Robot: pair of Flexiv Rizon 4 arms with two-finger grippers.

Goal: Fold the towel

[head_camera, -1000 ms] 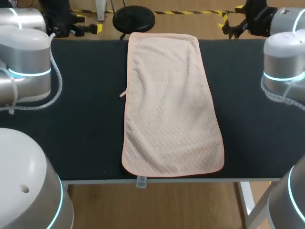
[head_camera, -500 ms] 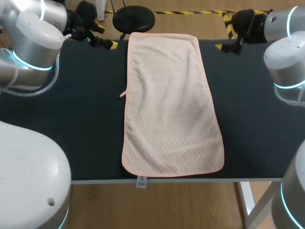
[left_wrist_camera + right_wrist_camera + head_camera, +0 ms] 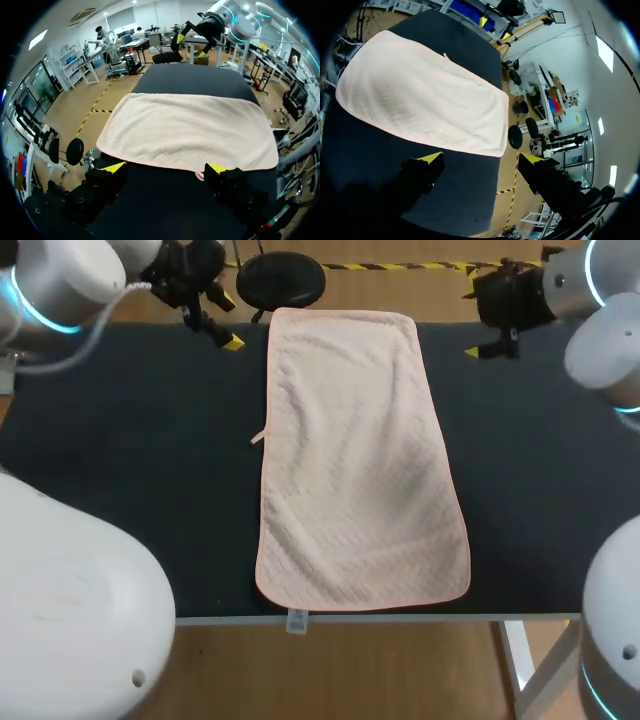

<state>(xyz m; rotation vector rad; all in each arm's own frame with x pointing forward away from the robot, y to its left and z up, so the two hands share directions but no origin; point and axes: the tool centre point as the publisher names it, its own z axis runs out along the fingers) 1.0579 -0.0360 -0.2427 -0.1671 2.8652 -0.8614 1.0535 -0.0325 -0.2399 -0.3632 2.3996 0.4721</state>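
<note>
Yellow-tipped and spread wide, your left gripper [image 3: 225, 322] is swinging in over the table's [image 3: 150, 440] far edge, nearer the towel's [image 3: 355, 460] far left corner than a second ago. The pink towel is lying flat mid-table, its long axis running from near edge to far edge. Your right gripper [image 3: 478, 312], likewise gaping and empty, is nearing the far right corner.

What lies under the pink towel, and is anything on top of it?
The towel lies spread flat on the dark table, which shows on both sides. Nothing rests on top. The cloth hides the table beneath, so anything thin under it cannot be seen.
</note>
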